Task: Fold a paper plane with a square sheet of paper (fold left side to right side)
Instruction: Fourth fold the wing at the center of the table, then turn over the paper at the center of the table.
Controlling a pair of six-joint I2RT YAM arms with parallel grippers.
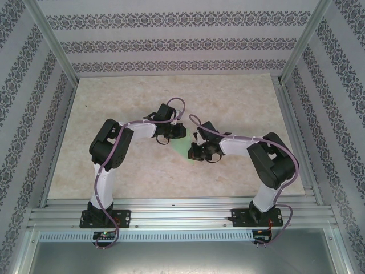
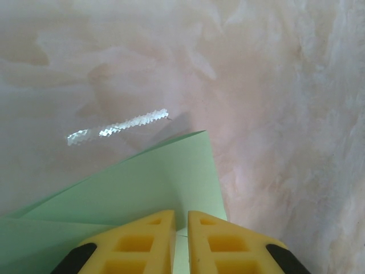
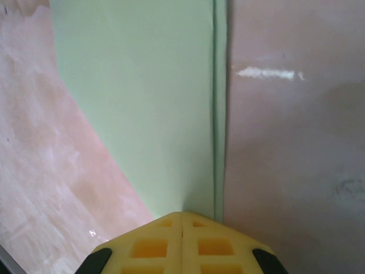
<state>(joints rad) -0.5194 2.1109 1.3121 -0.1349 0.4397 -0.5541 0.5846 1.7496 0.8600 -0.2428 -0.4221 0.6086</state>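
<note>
The square sheet of paper [image 1: 183, 146] is light green and lies partly folded at the table's middle, between my two grippers. My left gripper [image 1: 166, 136] is at its far left side. In the left wrist view a raised flap of the sheet [image 2: 159, 177] runs into the narrow gap between the yellow fingers [image 2: 142, 234], and my left gripper [image 2: 181, 212] is slightly open over it. My right gripper [image 1: 199, 151] is at the near right side. In the right wrist view my right gripper [image 3: 181, 214] is shut, tips together on the sheet [image 3: 148, 103] beside its doubled straight edge [image 3: 219, 114].
The table [image 1: 142, 103] is pale marbled beige with a glare streak [image 2: 117, 127] on it. Patterned walls [image 1: 171, 45] close in the back and sides. Aluminium rails [image 1: 182, 214] carry both arm bases at the near edge.
</note>
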